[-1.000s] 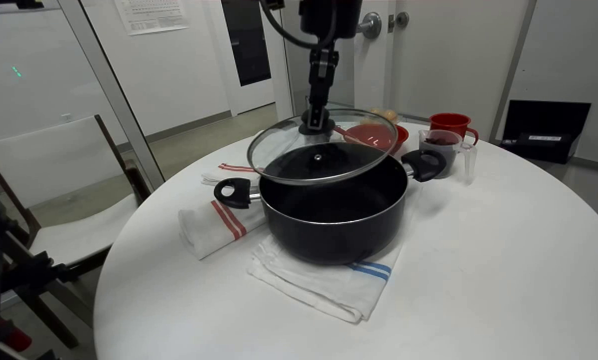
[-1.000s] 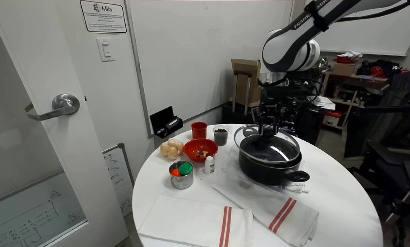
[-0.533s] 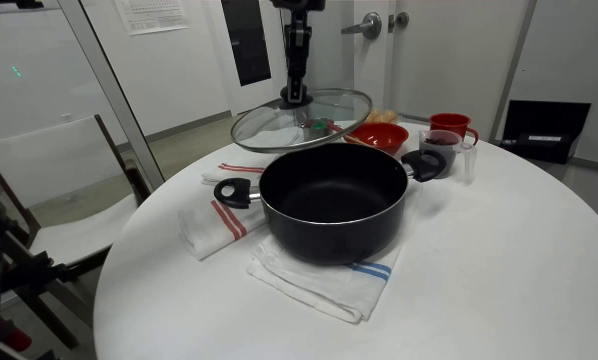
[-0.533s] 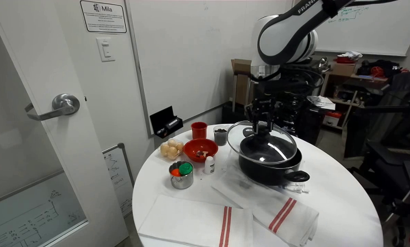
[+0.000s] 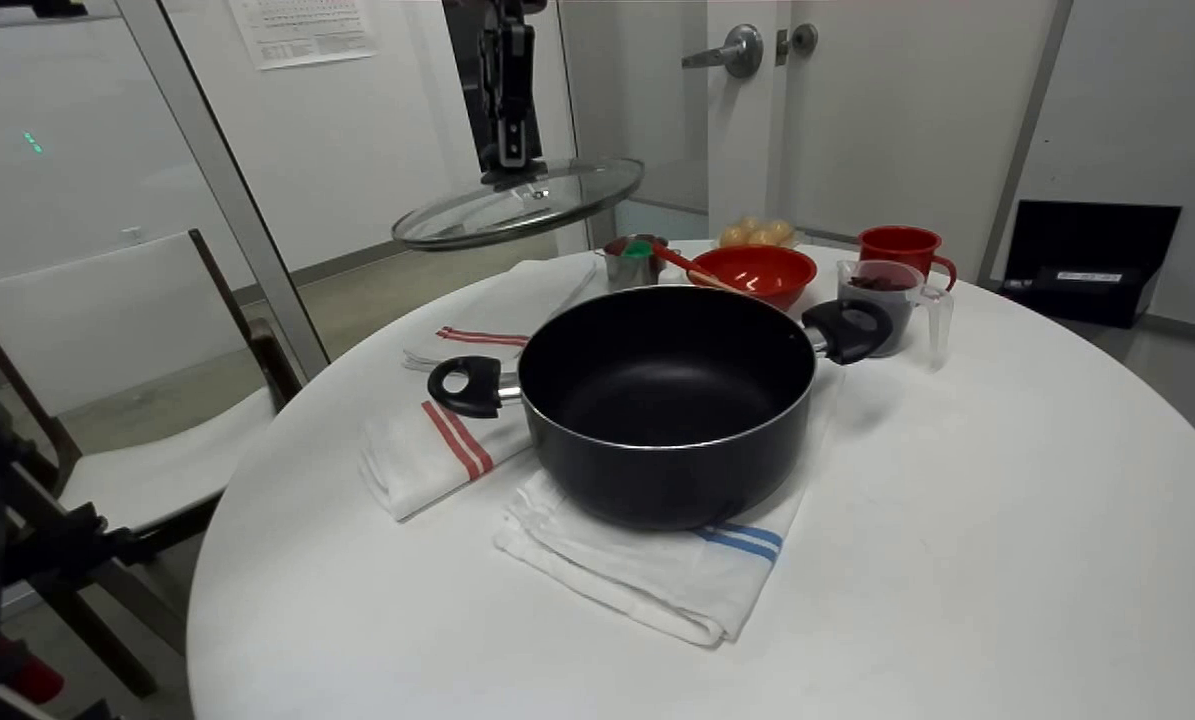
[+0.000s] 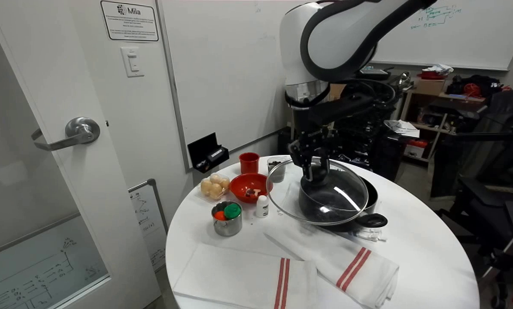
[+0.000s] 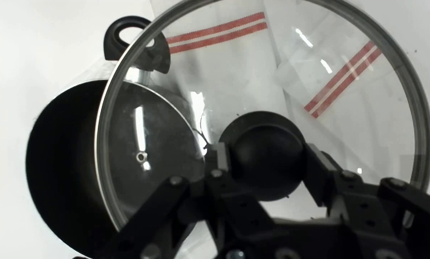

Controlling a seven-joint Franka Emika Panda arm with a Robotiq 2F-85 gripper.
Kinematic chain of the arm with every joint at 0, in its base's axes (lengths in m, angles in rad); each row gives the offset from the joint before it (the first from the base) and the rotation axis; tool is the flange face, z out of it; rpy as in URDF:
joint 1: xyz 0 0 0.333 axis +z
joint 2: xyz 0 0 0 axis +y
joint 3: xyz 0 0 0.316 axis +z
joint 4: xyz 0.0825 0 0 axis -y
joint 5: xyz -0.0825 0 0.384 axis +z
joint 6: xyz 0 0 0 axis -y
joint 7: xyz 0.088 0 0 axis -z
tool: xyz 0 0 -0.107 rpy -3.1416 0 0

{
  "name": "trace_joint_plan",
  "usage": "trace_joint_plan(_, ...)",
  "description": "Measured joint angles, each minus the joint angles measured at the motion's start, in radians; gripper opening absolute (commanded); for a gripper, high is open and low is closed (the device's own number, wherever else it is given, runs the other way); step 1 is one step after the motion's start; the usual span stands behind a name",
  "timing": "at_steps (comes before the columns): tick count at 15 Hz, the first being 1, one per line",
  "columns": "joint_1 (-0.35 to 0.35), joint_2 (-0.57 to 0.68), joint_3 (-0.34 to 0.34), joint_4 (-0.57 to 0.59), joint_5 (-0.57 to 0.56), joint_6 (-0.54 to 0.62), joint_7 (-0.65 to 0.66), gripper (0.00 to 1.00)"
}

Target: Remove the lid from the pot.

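Note:
The lid, a clear glass disc with a metal rim and black knob, hangs in the air, slightly tilted, in both exterior views (image 5: pixel 582 190) (image 6: pixel 344 204) and in the wrist view (image 7: pixel 236 82). My gripper (image 5: pixel 513 165) is shut on the knob; the wrist view shows the knob between its two fingers (image 7: pixel 267 158). The wide black pot (image 5: pixel 672 490) stands uncovered on a folded towel, its inside bare and dark. In the wrist view the pot (image 7: pixel 63 154) is at the left, partly under the lid's edge. In an exterior view the lid hides much of the pot (image 6: pixel 371 195).
A red bowl (image 6: pixel 245 184), a metal cup (image 6: pixel 227 226), a white bottle (image 6: pixel 262 207), eggs (image 6: pixel 214 186), a red mug (image 6: pixel 249 163) and a measuring cup (image 5: pixel 877 310) stand on the round table (image 5: pixel 1007 500). Red-striped towels (image 6: pixel 243 274) lie beside the pot.
My gripper has carried the lid up and sideways, from above the pot to beyond its far rim, toward the red-striped towels. The pot and other objects have not moved.

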Motion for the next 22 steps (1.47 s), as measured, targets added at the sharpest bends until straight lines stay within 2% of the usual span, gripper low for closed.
trace_joint_plan(4,0.049,0.025,0.037,0.064,-0.031,-0.08,-0.008,0.26)
trace_joint_plan(8,0.064,0.088,0.079,0.129,-0.032,-0.129,-0.072,0.26)
trace_joint_plan(16,0.052,0.272,0.112,0.289,-0.027,-0.181,-0.251,0.26)
trace_joint_plan(22,0.014,0.435,0.115,0.435,-0.024,-0.216,-0.356,0.26)
